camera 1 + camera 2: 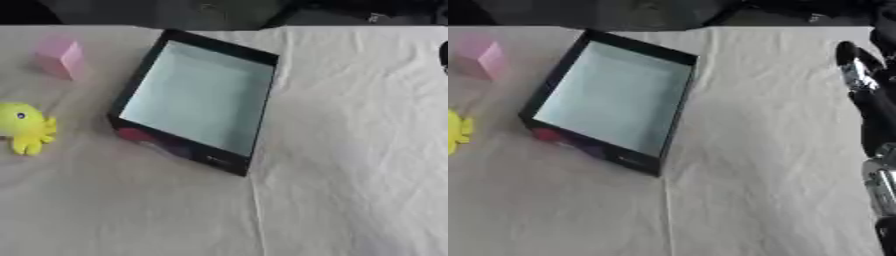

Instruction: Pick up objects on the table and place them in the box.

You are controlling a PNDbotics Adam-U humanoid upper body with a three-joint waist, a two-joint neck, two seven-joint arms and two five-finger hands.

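An open black box (197, 97) with a pale interior sits askew near the far edge of the cloth-covered table (350, 175). A yellow toy (24, 127) and pink block (59, 57) lie at the left edge. The right hand (859, 75) hangs by the right edge, fingers straight, holding nothing.

Staged test bench, as in a robotics lab: a wrinkled white cloth (350, 150) covers the whole table, with only toy props left of the open black box (197, 97): a pink block (59, 57) and a yellow toy octopus (26, 127)
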